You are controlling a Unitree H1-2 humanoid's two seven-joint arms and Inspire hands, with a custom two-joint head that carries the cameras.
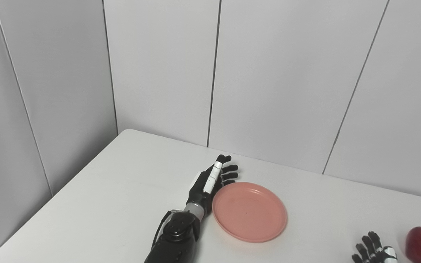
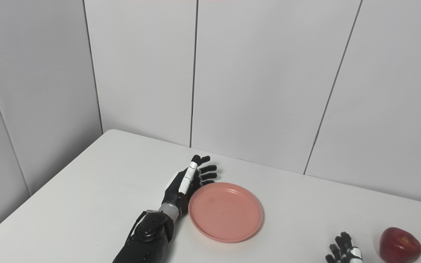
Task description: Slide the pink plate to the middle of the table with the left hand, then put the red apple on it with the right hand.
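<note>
Pink plastic plate (image 1: 249, 212) lying flat on a white table (image 1: 104, 204), roughly at the table's middle, with nothing on it. A robot's black left hand (image 1: 210, 180) rests on the tabletop at the plate's left rim — palm edge against or just beside the rim, fingers (image 1: 228, 173) stretched out and slightly spread, pointing toward the far wall, gripping nothing. The left forearm (image 1: 174, 237) comes up from the bottom edge. At the bottom right only the fingertips of the right hand (image 2: 344, 250) show, raised and apart, empty as far as can be seen. Just to their right sits a red apple (image 2: 399, 244) on the table — near the hand but not touching it, well apart from the plate. Pale grey panelled walls (image 1: 287, 80) stand behind the table.
</note>
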